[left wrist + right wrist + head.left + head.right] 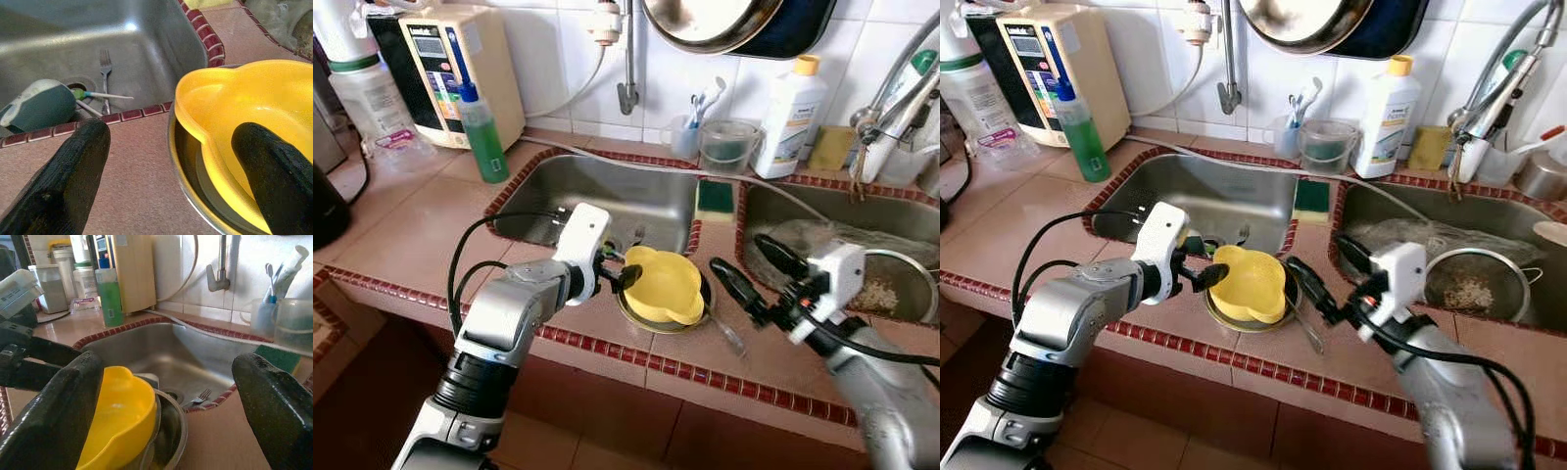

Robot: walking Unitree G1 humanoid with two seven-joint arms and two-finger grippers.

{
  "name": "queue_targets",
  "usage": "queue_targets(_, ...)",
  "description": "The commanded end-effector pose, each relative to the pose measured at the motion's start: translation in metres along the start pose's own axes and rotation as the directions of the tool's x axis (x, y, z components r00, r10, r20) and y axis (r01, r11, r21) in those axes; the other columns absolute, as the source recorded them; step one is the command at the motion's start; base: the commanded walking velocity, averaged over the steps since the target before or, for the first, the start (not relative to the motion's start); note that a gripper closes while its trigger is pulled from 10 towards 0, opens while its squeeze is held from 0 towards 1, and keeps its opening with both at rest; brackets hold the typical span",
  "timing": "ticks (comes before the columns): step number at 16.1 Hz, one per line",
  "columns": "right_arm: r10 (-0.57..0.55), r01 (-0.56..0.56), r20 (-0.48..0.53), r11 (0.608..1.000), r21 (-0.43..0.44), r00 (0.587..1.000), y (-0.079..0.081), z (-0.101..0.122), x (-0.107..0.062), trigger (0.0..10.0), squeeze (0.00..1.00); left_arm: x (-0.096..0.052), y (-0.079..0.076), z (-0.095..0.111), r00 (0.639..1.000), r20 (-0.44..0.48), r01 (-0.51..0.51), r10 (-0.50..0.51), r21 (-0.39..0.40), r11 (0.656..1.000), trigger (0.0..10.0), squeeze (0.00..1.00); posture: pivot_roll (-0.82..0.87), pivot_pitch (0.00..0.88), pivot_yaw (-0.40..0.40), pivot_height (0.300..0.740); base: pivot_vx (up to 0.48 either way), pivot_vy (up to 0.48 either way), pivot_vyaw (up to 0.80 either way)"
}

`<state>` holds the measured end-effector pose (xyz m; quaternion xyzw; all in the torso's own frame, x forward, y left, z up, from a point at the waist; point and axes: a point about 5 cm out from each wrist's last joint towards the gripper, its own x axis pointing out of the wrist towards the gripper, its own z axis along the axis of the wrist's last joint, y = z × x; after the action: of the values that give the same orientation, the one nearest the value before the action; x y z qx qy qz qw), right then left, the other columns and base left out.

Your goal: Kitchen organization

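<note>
tiled counter (401, 230) with two steel sinks (607, 201), white-tiled wall.

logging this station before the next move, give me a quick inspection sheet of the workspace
surface: tiled counter with red edging, two steel sinks.
job's things: yellow bowl tilted in a metal bowl in front of the left sink.
clutter: fork in left sink; strainer in right sink; green bottle, sponge.
grippers: left claw open at the yellow bowl's rim; right claw open, right of the bowls.
cables: black cables on the left arm.
surroundings: white wall tiles, tap.
</note>
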<state>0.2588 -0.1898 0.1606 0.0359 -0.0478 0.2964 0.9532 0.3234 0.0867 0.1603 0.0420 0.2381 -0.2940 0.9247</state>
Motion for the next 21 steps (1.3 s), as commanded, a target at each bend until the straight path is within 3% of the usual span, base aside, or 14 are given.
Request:
queue_targets(1, 0.017, -0.017, 0.011, 1.000, 0.000, 1.000, 0.001, 0.006, -0.005, 10.0, 0.00, -0.001, -0.002, 0.005, 1.000, -0.002, 0.010, -0.010, 0.025, 1.000, 10.0, 0.00, -0.20, 0.000, 0.067, 0.740, 0.000, 0.000, 0.00)
queue_targets(6, 0.026, -0.026, -0.027, 1.000, 0.008, 0.999, 0.004, 0.005, -0.015, 10.0, 0.00, -0.002, -0.002, 0.009, 0.999, -0.021, 0.043, -0.043, 0.029, 0.999, 10.0, 0.00, -0.21, 0.003, 0.081, 0.740, 0.000, 0.000, 0.00)
queue_targets(16, 0.005, -0.005, -0.019, 1.000, 0.025, 1.000, 0.011, 0.004, -0.016, 10.0, 0.00, 0.005, -0.004, 0.019, 0.989, -0.140, 0.059, -0.054, 0.026, 0.998, 10.0, 0.00, -0.23, 0.026, 0.118, 0.740, 0.000, 0.000, 0.00)
queue_targets(21, -0.012, 0.013, -0.015, 1.000, 0.024, 1.000, 0.012, 0.004, -0.016, 10.0, 0.00, 0.009, -0.008, 0.014, 0.979, -0.189, 0.079, -0.071, 0.032, 0.996, 10.0, 0.00, -0.23, 0.034, 0.127, 0.740, 0.000, 0.000, 0.00)
